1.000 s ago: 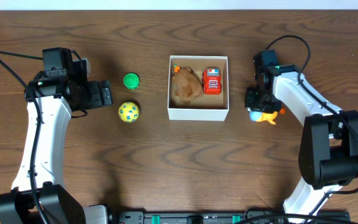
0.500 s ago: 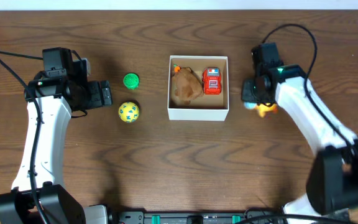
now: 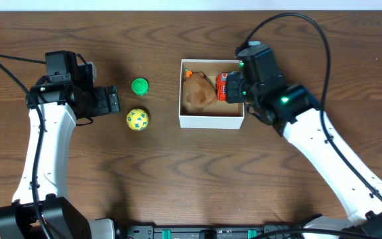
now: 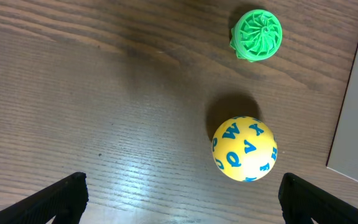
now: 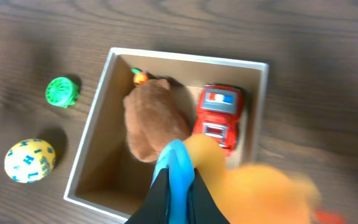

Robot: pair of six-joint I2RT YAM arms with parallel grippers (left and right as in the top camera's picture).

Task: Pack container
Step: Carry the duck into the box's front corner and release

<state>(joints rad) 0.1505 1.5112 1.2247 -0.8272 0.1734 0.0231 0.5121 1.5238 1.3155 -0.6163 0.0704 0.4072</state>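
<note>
White container (image 3: 211,121) at mid-bench, with the right arm (image 3: 310,126) stretched over its right wall.
Inside lie a brown plush (image 3: 197,93) and a red truck (image 5: 219,115); the right jaws grip a blurred orange-and-blue toy (image 5: 229,180) above them. Left of the box, a yellow ball (image 4: 244,148) bears blue letters, W and V legible, with a green ridged toy (image 4: 257,34) on its far side. The left arm (image 3: 45,133) points right, jaws wide open toward the ball.

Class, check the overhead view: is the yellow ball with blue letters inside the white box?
No, the yellow ball lies on the table left of the container, near the green toy.
</note>
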